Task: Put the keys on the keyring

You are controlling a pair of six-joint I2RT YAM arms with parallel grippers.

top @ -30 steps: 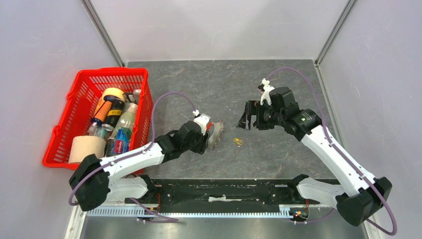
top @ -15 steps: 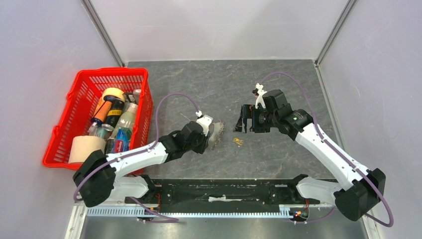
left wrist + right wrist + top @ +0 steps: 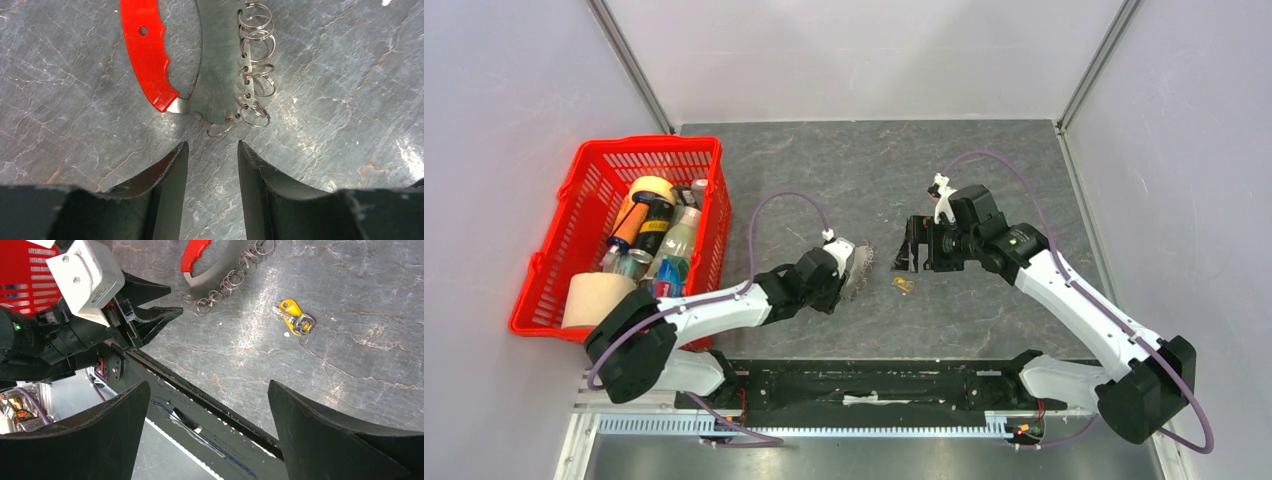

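The keyring point(image 3: 147, 55) is a red curved handle on a grey crescent plate point(image 3: 220, 65) hung with several silvery wire rings point(image 3: 257, 50). It lies flat on the table, just ahead of my left gripper point(image 3: 210, 150), which is open and empty, its tips short of the plate's end. In the top view the keyring point(image 3: 861, 266) lies beside my left gripper point(image 3: 844, 284). A bunch of silver keys with a yellow tag and ring point(image 3: 295, 317) lies alone on the table point(image 3: 904, 285). My right gripper point(image 3: 912, 248) is wide open and empty, hovering well above and behind the keys.
A red plastic basket point(image 3: 649, 145) full of bottles, cans and a paper roll stands at the left. The black rail point(image 3: 874, 385) with the arm bases runs along the near edge. Grey walls close in the back and sides.
My right gripper has moved left and nearer, closing in over the keys. My left arm has come down a little, its gripper still beside the keyring.
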